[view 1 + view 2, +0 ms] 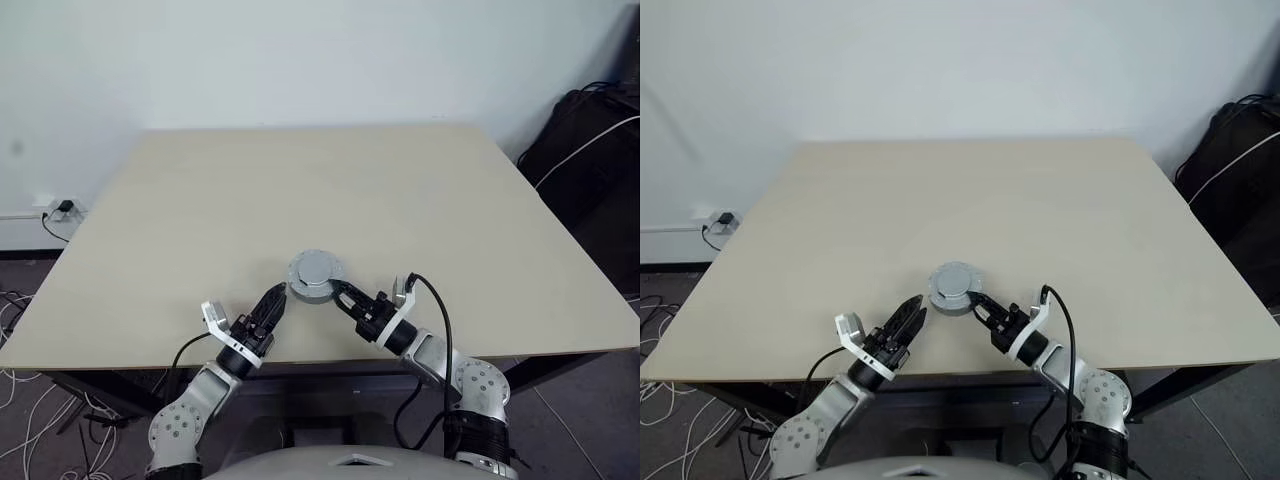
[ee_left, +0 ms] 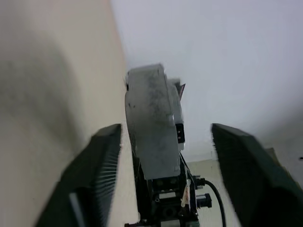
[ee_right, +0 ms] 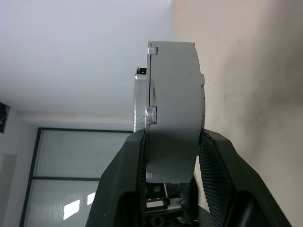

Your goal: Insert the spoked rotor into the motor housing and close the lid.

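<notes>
We hold the closed motor housing (image 3: pixel 173 111) above the desk (image 1: pixel 330 190), right hand (image 1: pixel 345 296) clamped across its flat faces. Left hand (image 1: pixel 274 302) is released beside it. It looks rigid, compact, smooth-sided metal; we grip it firmly.

Pale wooden table (image 1: pixel 330 190) set against a white wall (image 1: pixel 300 60), black bag (image 1: pixel 590 140) at 3 o'clock, wall socket (image 1: pixel 58 209) and cables (image 1: pixel 25 400) at 9 o'clock.
</notes>
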